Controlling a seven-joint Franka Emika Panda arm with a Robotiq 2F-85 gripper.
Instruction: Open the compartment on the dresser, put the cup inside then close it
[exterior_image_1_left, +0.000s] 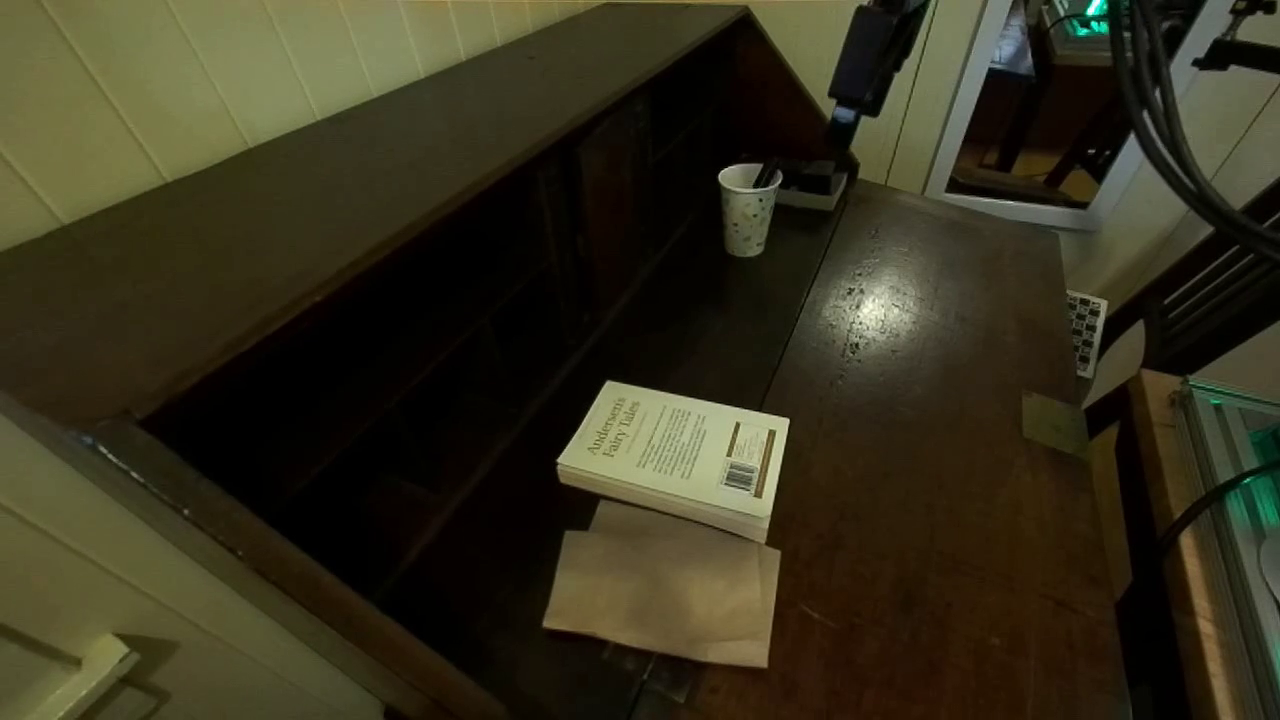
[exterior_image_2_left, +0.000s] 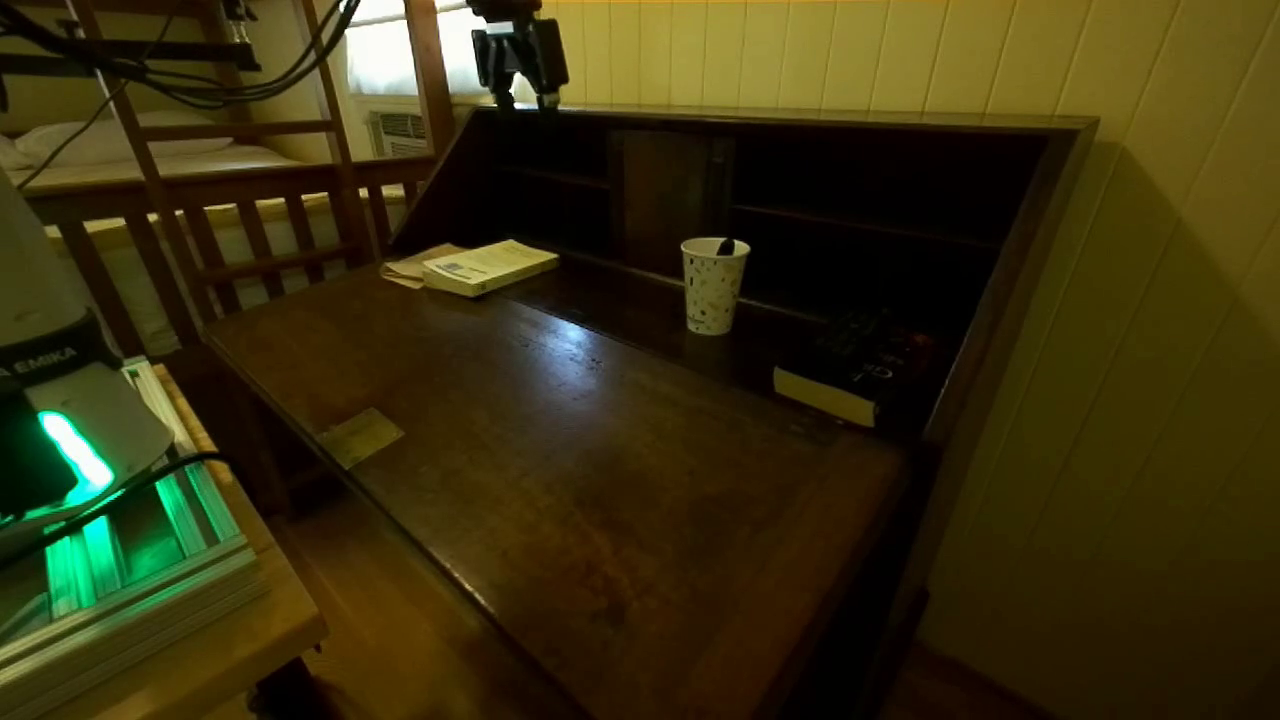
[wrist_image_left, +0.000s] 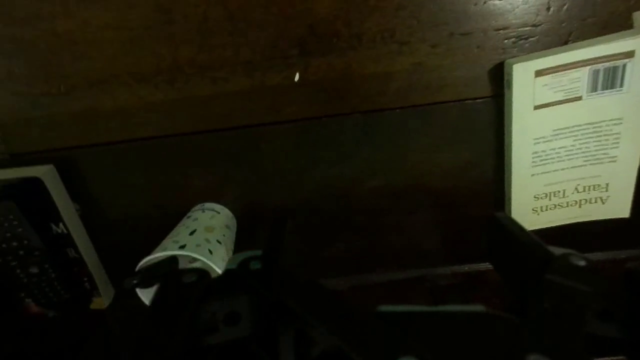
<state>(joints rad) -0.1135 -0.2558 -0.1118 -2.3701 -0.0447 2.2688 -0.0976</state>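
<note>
The white speckled cup (exterior_image_1_left: 748, 222) stands upright on the dresser (exterior_image_1_left: 930, 420), before its shelves, with a dark slim item poking out of the mouth. It also shows as the cup (exterior_image_2_left: 712, 295) in an exterior view. Mid-row among dark pigeonholes, an upright brown panel (exterior_image_2_left: 662, 195) fronts the compartment; it looks closed, though the gloom hides its edges. My gripper (exterior_image_2_left: 527, 102) hangs high above the dresser, apart from everything. In the wrist view the jaws of the gripper (wrist_image_left: 390, 220) stand wide with nothing between them; the cup (wrist_image_left: 205, 235) shows partly hidden behind the left jaw's tip.
A white book (exterior_image_1_left: 680, 460) rests partly on a brown paper sheet (exterior_image_1_left: 665, 600) on the dresser. Beyond the cup, near the dresser's side wall, lies a dark thick book (exterior_image_2_left: 855, 370). A raised top ledge (exterior_image_1_left: 400, 150) overhangs the pigeonholes. Black cables (exterior_image_1_left: 1160, 130) loop beside the arm.
</note>
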